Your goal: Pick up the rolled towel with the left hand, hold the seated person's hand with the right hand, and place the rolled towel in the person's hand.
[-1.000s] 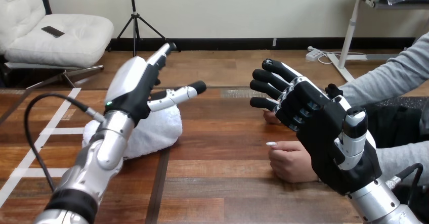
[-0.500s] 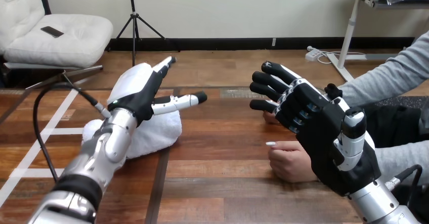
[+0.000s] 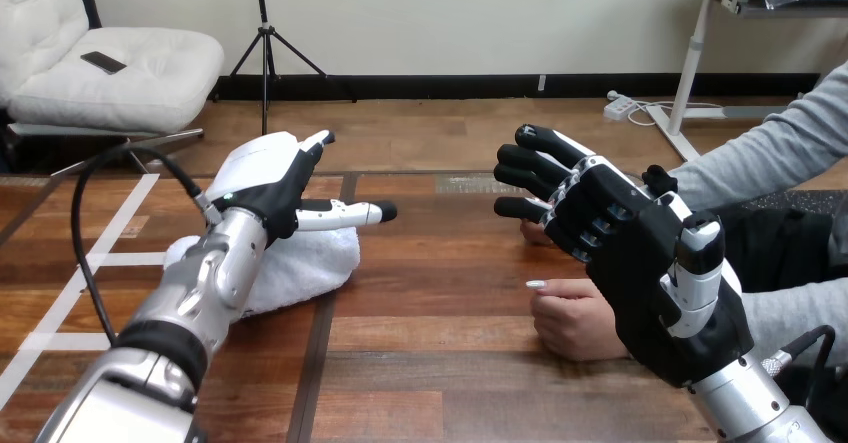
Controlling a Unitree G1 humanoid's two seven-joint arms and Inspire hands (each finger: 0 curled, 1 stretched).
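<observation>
your left hand [image 3: 268, 176] is over the far end of the rolled towel [image 3: 305, 263], fingers straight and thumb stretched sideways toward the middle of the table [image 3: 430, 363]. it is open and grips nothing. you cannot tell from this angle whether the palm rests on the towel or hangs just above it. the towel is white and lies on the wood in the table's left half, about midway between the near and far edges. your silver left forearm [image 3: 200, 283] crosses over its near left part. your right hand [image 3: 640, 253] is raised over the table's right half, its palm toward the camera, fingers spread and only loosely bent, pointing up and to the left. it too is open and holds nothing. the person's hand [image 3: 572, 315] rests on the table near the right edge, loosely closed, thumb pointing toward the table's middle, partly behind your right palm. your fingers are not wrapped round it, and you cannot tell whether the two touch. the person's other hand [image 3: 535, 231] peeps out behind your right fingers, closer to the far edge, on the side where a grey sleeve [image 3: 770, 158] comes in. the towel and the person's hands are well apart, with bare wood between them.
</observation>
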